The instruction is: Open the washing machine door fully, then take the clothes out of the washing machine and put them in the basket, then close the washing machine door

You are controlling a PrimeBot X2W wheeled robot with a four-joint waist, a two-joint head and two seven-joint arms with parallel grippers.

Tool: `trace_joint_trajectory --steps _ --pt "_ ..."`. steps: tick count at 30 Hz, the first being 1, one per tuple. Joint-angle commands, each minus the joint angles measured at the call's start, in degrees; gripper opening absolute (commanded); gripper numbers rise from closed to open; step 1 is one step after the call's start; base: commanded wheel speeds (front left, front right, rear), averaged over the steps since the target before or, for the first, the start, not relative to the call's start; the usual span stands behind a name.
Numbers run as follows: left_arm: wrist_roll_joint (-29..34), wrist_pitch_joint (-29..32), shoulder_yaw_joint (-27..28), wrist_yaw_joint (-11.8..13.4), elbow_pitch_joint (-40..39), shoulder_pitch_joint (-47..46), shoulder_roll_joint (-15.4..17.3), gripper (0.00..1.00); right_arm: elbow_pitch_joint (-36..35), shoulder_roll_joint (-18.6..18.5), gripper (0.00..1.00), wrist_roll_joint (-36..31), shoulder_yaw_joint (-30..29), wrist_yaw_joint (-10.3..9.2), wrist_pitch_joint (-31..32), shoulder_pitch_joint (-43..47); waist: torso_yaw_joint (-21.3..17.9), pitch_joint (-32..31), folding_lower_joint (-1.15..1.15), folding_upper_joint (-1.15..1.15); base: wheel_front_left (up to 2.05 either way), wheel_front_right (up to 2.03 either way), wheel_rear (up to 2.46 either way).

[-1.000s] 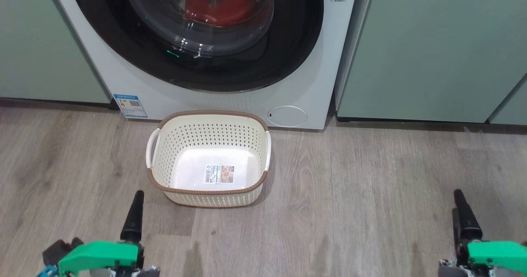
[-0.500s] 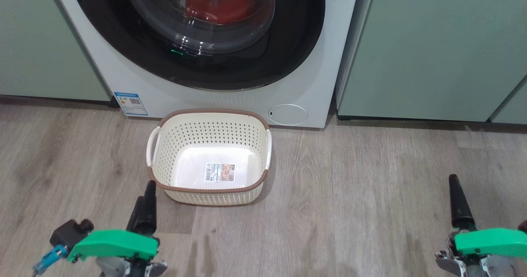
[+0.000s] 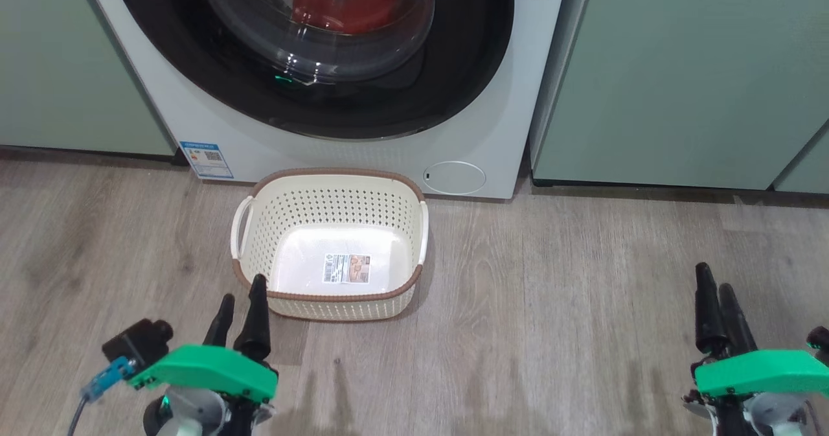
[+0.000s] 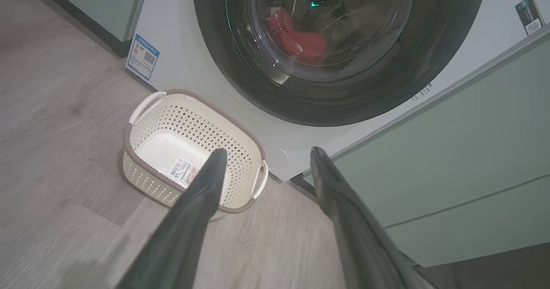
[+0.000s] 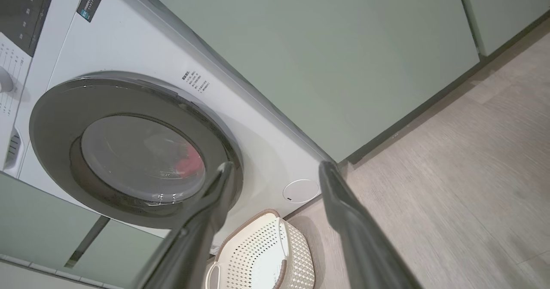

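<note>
The white washing machine [image 3: 194,125] stands ahead with its black-rimmed door [image 3: 466,67] shut against the front. Red clothes [image 3: 343,5] show through the clear window, also as red clothes [image 4: 296,40] in the left wrist view. The cream basket [image 3: 259,229] sits empty on the floor in front of the machine, a paper label on its bottom. My left gripper [image 3: 241,303] is open at the lower left, just short of the basket's near left corner. My right gripper [image 3: 714,280] is open over bare floor at the lower right. In the right wrist view the door [image 5: 51,121] and basket [image 5: 296,250] lie beyond the fingers.
Pale green cabinets [image 3: 680,80] flank the machine on both sides. A small round white flap [image 3: 455,177] sits low on the machine's front, right of the basket. A blue label sticker [image 3: 206,159] is at its lower left. Wood-look floor [image 3: 570,306] stretches between basket and right gripper.
Both grippers have moved up and forward in the head view, the left one turning and nearing the basket's corner. The camera has shifted slightly, so the machine and basket sit a little higher.
</note>
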Motion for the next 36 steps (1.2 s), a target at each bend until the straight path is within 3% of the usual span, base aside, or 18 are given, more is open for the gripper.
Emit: trace_joint_trajectory --steps 1,19,29,36 --pt "1.7 -0.7 0.4 0.5 -2.3 -3.0 1.1 1.00 -2.3 -0.4 1.00 -1.6 0.7 -0.02 -0.9 -3.0 0.0 0.0 0.00 0.00 0.00 0.00 0.00" --pt "13.3 -3.8 -5.5 7.4 -4.1 -5.1 4.6 1.00 -2.9 -0.4 1.00 -15.7 1.6 -0.03 -3.9 -3.6 0.2 0.3 0.00 0.00 0.00 0.00 0.00" --pt "19.7 -5.4 -7.3 9.6 -5.8 -5.7 5.6 1.00 -3.3 -0.5 1.00 -22.2 2.2 -0.03 -5.6 -4.0 0.3 0.2 0.00 0.00 0.00 0.00 0.00" --pt "23.5 -6.6 -7.1 9.8 -6.6 -5.7 5.5 1.00 -3.3 -0.5 1.00 -26.1 2.5 -0.03 -6.8 -4.3 0.3 0.2 0.00 0.00 0.00 0.00 0.00"
